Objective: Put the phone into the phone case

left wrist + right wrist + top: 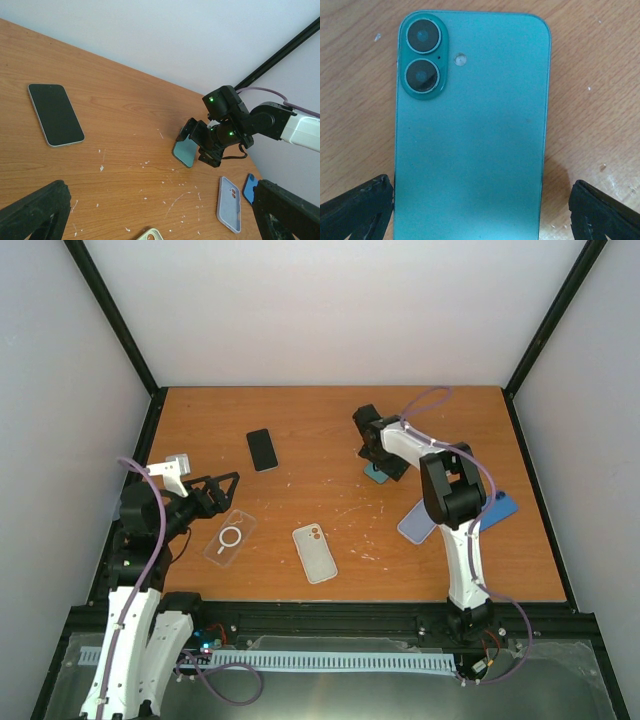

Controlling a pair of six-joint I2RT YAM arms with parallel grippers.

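Note:
A teal phone lies back up on the wooden table, its two camera lenses at the top left in the right wrist view. My right gripper is open and straddles its lower end: the left finger is right at the phone's edge, the right finger stands apart from it. From above, this gripper hides most of the teal phone. A black phone lies screen up at the back left. My left gripper is held open high above the table, behind the clear case, holding nothing.
A cream case lies at the front centre. A lavender case and a blue case lie under the right arm. In the left wrist view I see the black phone, the teal phone and the lavender case.

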